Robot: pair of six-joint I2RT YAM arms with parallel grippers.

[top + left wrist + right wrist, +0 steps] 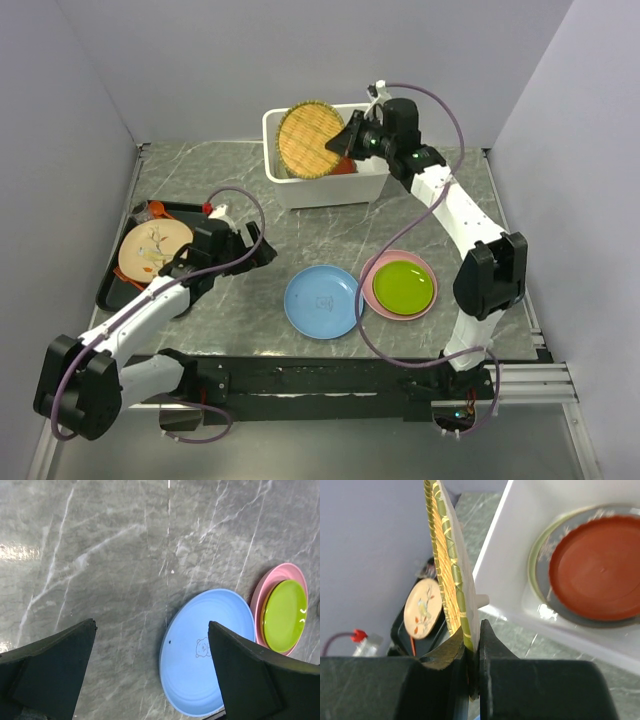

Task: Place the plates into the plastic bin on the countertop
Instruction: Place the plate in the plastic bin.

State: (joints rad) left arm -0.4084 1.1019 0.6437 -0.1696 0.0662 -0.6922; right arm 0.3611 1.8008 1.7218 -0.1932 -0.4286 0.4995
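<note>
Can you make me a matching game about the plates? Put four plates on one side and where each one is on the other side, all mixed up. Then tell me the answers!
Things
1. yellow woven disc
2. red plate
3. green plate
4. blue plate

Places
A. lying by itself on the countertop
B. stacked on the pink plate
C. inside the white bin
D. pinched by its rim in the right gripper

Right pairs: 1-D, 2-C, 3-B, 4-A
</note>
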